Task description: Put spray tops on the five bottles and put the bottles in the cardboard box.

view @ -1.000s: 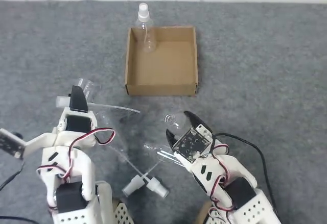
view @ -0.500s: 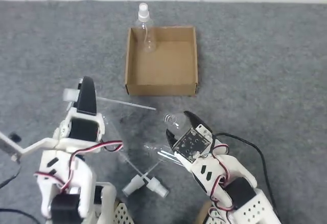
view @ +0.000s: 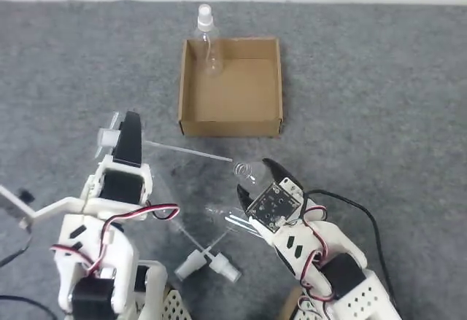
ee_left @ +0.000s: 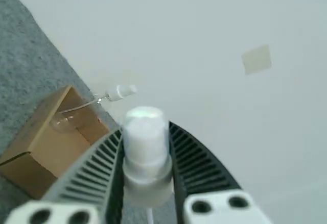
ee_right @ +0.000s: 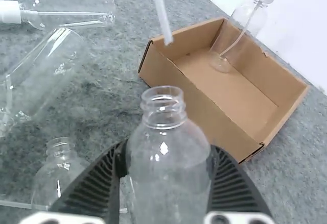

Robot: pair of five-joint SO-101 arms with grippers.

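Left arm [view: 102, 232]: white plastic shell with black motor blocks; it is nearer than the cardboard box [view: 230, 87], on the left side of it.
Right arm [view: 328, 243]: same white and black build, nearer than the box, on the right side of it.
Wires [view: 146, 207]: thin, in red, black and white, looping along both arms.
Cable [view: 365, 221]: one thick black cable at the right arm.
Left gripper [ee_left: 145, 142]: black fingers, ribbed inside; white base with dark screw holes.
Right gripper [ee_right: 166, 157]: black ribbed fingers.
Board [view: 273, 202]: dark and square, with small pale dots.
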